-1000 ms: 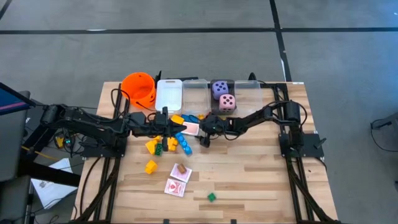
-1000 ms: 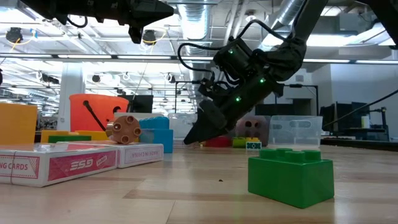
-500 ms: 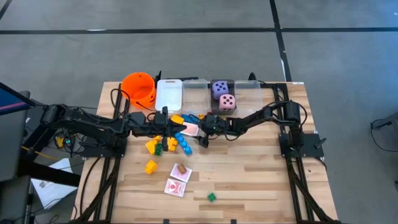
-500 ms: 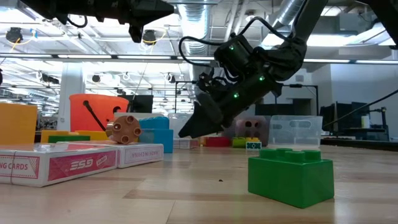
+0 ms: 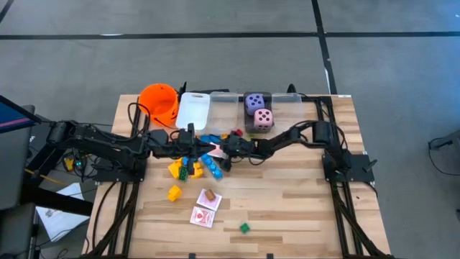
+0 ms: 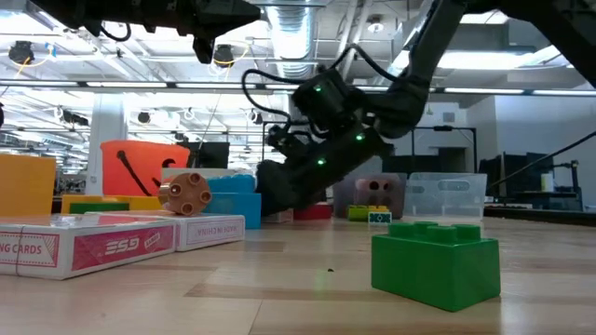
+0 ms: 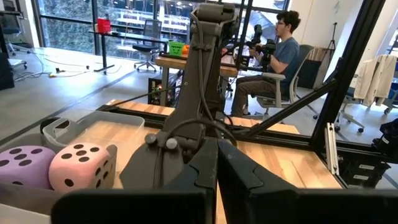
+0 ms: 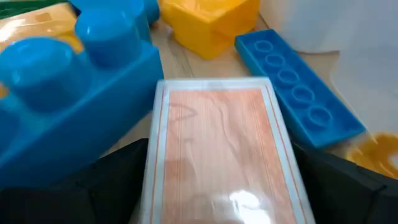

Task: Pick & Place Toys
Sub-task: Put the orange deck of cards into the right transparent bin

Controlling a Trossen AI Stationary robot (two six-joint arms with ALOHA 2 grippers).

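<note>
Since the earlier frames the right pincer [image 5: 228, 147] has travelled further toward the left arm and dropped low, into the heap of blocks near the table [image 5: 287, 194] centre; the white tray and orange bucket have shifted slightly.

Right pincer state: fingers spread wide, one on each side of a pack of playing cards [image 8: 217, 146]. The right wrist view shows the pack lying flat between the dark fingers, its clear wrap glinting. Not yet gripped, by my reading: the fingers flank it rather than press it.

Surroundings: a big blue block [image 8: 68, 106] lies just beside one long edge of the pack, a flat blue strip [image 8: 298, 99] near the other, a yellow block [image 8: 208, 25] beyond the far end.

Left pincer [image 5: 192, 147]: closed, empty, held above the table beside the same heap.

Handling judgement: the pack looks light, stiff and boxy, but the glossy wrap should be slippery. It lies low on the wood, so the fingertips need to reach the table surface. Best hold is across the two long edges near mid-length. Risk: the big blue block crowds one edge and could be nudged or caught.

Other items: pink die [image 5: 263, 119] and purple die [image 5: 254, 103] already sit in a dark grey bin [image 5: 248, 95]; two more card packs [image 5: 206, 207] and a green block [image 5: 244, 228] lie well apart, nearer the front.
</note>
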